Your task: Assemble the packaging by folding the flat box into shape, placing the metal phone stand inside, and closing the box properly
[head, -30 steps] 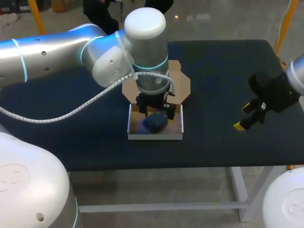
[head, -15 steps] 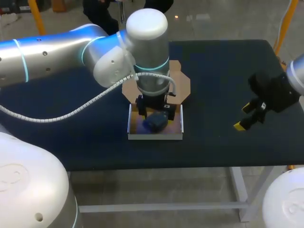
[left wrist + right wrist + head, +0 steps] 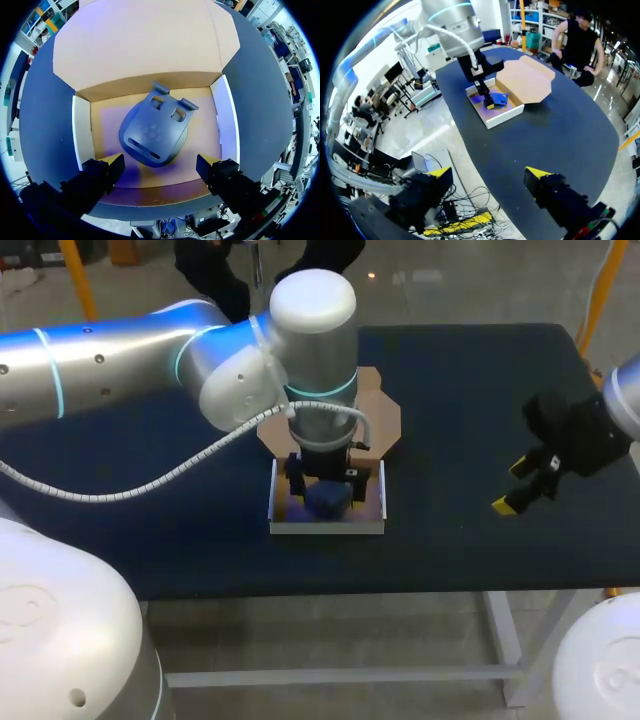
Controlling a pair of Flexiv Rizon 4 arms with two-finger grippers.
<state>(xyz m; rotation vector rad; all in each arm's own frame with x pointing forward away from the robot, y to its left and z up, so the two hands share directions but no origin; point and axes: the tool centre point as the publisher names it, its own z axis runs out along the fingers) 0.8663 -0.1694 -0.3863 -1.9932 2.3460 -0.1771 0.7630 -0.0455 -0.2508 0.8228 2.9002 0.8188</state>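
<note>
The folded box [image 3: 326,527] has white walls and a brown floor and stands open in the middle of the table, its brown lid flap [image 3: 380,412] lying flat behind it. The dark blue metal phone stand [image 3: 326,500] lies inside it. My left gripper [image 3: 322,478] hangs straight above the box. In the left wrist view its open gripper [image 3: 161,166] sits just above the stand [image 3: 154,133] without touching it, inside the box walls [image 3: 81,134]. My right gripper [image 3: 522,486] hovers open and empty at the table's right. Its wrist view shows the box [image 3: 503,116] far ahead of the right gripper [image 3: 489,174].
The dark table top [image 3: 470,380] is bare between the box and my right gripper. My left arm's forearm crosses the table's left half above the surface. The lid flap [image 3: 145,40] spreads over the cloth on the box's far side.
My left arm has shifted slightly to the right over the box, covering more of the stand. The stand stays in the box. The right arm has not moved.
</note>
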